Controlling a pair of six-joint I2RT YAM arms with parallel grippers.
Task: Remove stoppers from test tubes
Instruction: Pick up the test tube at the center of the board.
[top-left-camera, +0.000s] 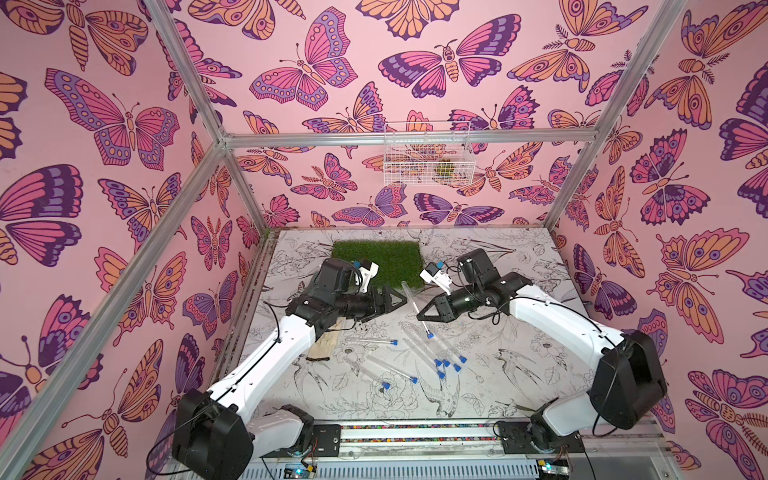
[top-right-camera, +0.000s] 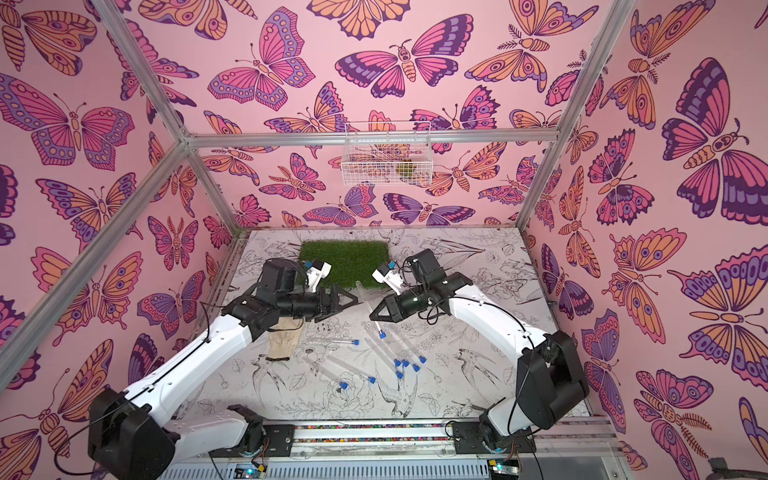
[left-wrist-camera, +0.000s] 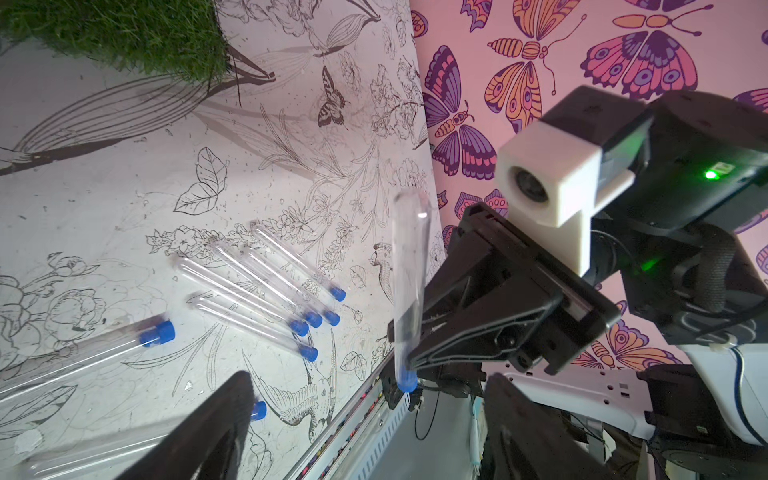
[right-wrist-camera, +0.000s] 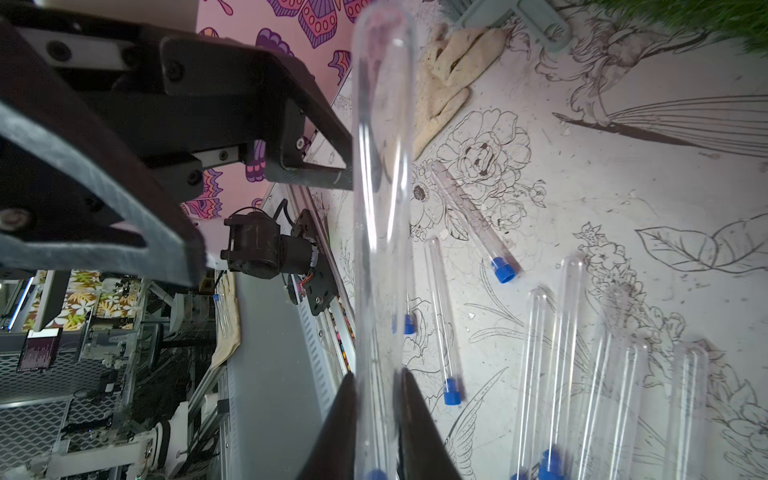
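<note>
Right gripper (top-left-camera: 422, 318) clenches a slim clear plastic test tube (top-left-camera: 410, 297) just beside its round blue stopper (top-left-camera: 429, 333). Left gripper (top-left-camera: 388, 309) gapes wide and empty at the tube's nine o'clock.

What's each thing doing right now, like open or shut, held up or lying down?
Held test tube: lifted off the table, tilted.
Its stopper: plugged in, not pulled yet.
Right gripper: shut on that tube.
Left gripper: open, empty.
Other test tubes: lying on the table, blue stoppers in.
Grass mat: lying flat.
</note>
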